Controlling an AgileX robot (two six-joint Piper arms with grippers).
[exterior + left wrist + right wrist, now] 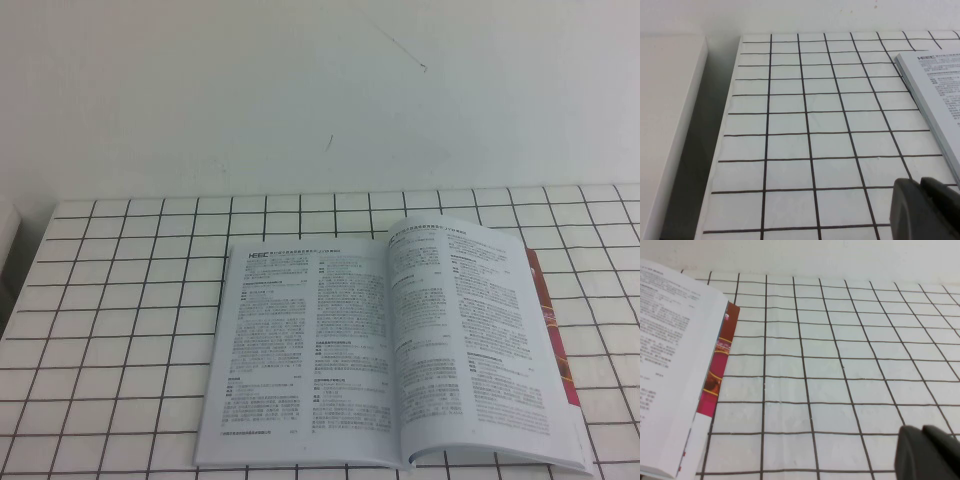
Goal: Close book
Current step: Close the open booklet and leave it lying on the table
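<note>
A big book (395,350) lies open and flat on the table (130,330). It fills the lower middle and lower right of the high view. Both pages are white and full of small print. A red cover edge (550,330) peeks out along the right page.

The table has a white cloth with black lines that make squares. Behind it, at the top of the frame, is a plain white wall (300,90).

No arm shows in the high view. In the left wrist view, the left gripper (921,181) hangs over the cloth, near the book's left page. Its dark fingers (905,210) are pressed together with nothing between them.

In the right wrist view, the right gripper (923,429) hangs over the cloth, apart from the red edge. Its fingers (910,455) are pressed together too, and they are empty.
</note>
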